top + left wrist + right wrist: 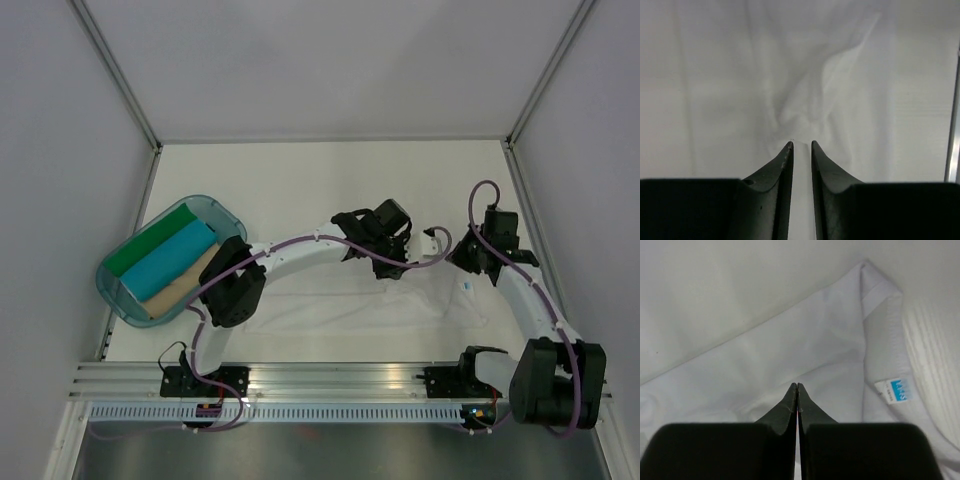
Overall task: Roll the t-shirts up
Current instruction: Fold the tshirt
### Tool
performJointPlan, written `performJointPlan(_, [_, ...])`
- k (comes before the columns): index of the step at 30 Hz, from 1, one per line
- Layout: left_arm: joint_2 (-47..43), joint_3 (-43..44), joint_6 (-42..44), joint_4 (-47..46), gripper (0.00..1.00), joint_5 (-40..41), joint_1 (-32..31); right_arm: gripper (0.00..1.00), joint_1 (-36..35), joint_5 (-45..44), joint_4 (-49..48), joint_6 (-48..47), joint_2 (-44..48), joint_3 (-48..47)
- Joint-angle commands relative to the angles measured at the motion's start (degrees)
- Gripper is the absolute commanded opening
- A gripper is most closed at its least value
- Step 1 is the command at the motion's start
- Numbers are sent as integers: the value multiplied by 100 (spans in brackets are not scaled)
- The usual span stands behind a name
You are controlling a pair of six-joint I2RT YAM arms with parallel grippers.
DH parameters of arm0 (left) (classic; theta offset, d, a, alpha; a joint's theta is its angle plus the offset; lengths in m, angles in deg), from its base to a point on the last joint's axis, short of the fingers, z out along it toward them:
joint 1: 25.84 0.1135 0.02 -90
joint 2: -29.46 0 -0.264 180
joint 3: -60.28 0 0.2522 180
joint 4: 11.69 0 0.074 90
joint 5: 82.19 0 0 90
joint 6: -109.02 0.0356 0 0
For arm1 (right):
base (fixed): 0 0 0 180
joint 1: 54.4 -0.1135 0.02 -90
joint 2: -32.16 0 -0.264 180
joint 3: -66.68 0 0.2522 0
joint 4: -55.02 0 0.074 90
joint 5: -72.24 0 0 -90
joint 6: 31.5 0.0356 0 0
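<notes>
Lying flat on the near part of the table (300,180), the white t-shirt (420,300) is not rolled at all yet. The left gripper (801,143) hovers over the shirt at about 12 o'clock. Its jaws are almost shut, with only a thin slit between them. Little folds lie below the tips, and it is not pinching any cloth yet.

The right gripper (797,385) hovers at about 2 o'clock over the shirt, close to the ribbed collar (925,355) and the small blue label (896,390). Its jaws are squeezed tight together. I cannot tell if any cloth is caught between them.

Off at 9 o'clock, the teal tub (112,285) holds a green roll (150,245), a blue roll (175,260) and a tan roll (185,285) side by side.

What could go wrong? The left gripper has no pinch yet, and if it takes a small one the cloth may slip out when pulled. If only one gripper takes hold, only one side will lift and the roll will start crooked. Pulling too hard could drag the whole shirt and bunch it up.
</notes>
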Motion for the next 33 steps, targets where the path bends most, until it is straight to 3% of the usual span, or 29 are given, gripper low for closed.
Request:
performJointPlan(1, [319,475,-982,-570,25,312,124,0,-9,571,265,492,524,711])
performJointPlan(5, [697,757,-1177,-579,25,383,115,0,-9,738,178,817,1060,1527])
performJointPlan(10, [769,494,-1221,-579,25,480,124,0,-9,907,290,898,1254,1925])
performJointPlan(19, [663,-25,-687,-579,25,866,141,0,-9,-235,757,1020,1580,1820])
performJointPlan(24, [637,-166,-360,-579,25,972,133,0,61,-131,643,898,1158,1820])
performJointPlan(33, [189,-210,-255,-570,28,173,124,0,167,-166,853,853,1246,1276])
